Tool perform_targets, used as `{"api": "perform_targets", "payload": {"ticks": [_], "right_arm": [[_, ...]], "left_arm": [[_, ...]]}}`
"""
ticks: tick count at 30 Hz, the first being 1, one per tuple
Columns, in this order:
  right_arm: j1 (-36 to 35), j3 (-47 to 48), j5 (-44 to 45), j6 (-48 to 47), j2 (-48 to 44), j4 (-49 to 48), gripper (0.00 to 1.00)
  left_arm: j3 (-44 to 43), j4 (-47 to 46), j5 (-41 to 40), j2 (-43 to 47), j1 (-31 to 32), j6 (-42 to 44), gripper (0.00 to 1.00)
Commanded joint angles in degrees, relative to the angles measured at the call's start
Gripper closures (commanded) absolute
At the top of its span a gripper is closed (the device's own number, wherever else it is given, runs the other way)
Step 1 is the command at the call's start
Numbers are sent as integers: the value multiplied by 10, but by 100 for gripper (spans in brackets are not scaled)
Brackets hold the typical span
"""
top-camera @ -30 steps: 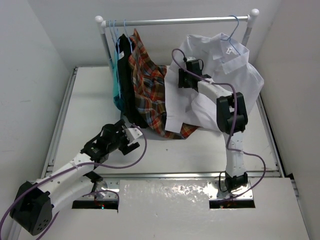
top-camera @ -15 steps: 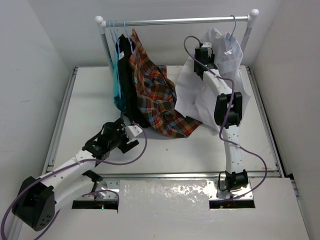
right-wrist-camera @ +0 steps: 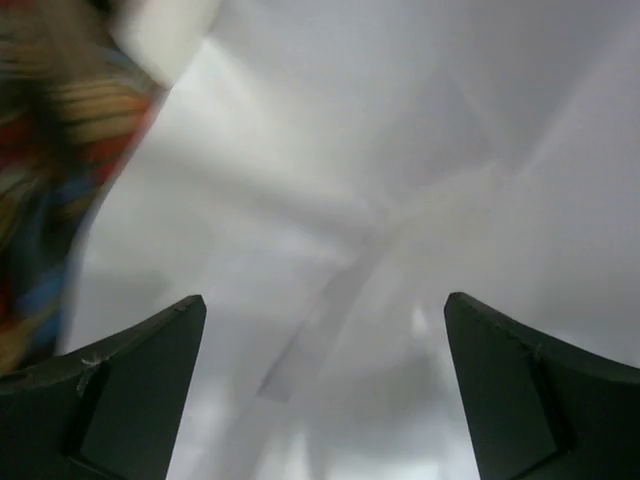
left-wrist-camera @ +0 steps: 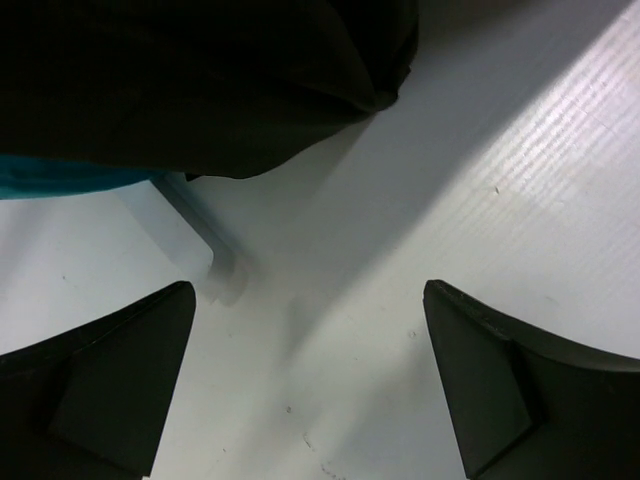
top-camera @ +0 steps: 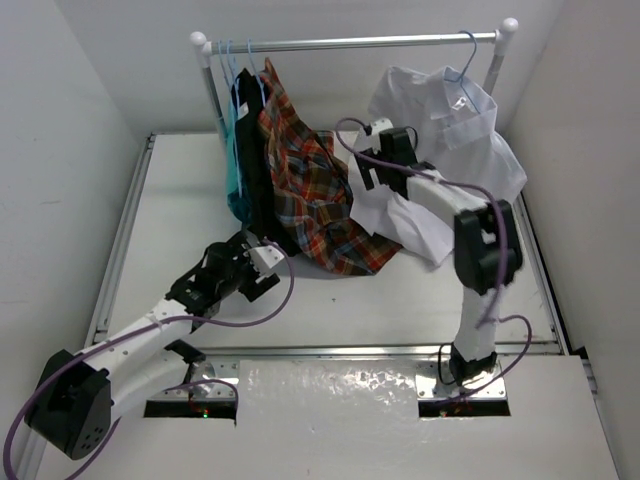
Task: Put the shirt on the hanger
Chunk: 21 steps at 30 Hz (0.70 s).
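The shirt [top-camera: 455, 125] hangs on the hanger [top-camera: 469, 45] at the right end of the rail [top-camera: 350, 42]. Right gripper [right-wrist-camera: 325, 310]: jaws spread wide, facing white cloth, gripping nothing. Left gripper [left-wrist-camera: 310, 300]: jaws wide apart above the table [left-wrist-camera: 520, 180]

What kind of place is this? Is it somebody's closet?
Probably a robot test bench, not a closet: a left arm and right arm bolted to a white table, plus a small clothes rail holding a white shirt and plaid shirt.
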<state>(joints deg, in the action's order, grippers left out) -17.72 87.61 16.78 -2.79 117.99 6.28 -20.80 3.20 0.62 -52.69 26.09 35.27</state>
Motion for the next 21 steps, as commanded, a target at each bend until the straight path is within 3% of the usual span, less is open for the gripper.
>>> {"api": "perform_targets", "payload": {"ticks": [1, 4, 7, 11, 13, 17, 21], "right_arm": [[2, -154, -119, -13, -153, -74, 1], [0, -257, -178, 13, -243, -91, 1], [-4, -433, -185, 60, -324, -114, 1], [-5, -572, -182, 101, -399, -114, 1], [-5, -609, -183, 120, -427, -130, 1], [-5, -670, -72, 193, -503, -151, 1], [-5, -737, -36, 211, -582, -171, 1]], "left_arm": [[21, -72, -11, 15, -9, -25, 4], [44, -110, -43, 21, -9, -26, 4], [70, -144, -63, 25, -9, -23, 4], [84, -159, -68, 32, -9, -20, 4], [87, -164, -74, 33, -9, -23, 4], [92, -167, -84, 36, -9, -20, 4], [96, -134, -95, 47, -10, -1, 4]]}}
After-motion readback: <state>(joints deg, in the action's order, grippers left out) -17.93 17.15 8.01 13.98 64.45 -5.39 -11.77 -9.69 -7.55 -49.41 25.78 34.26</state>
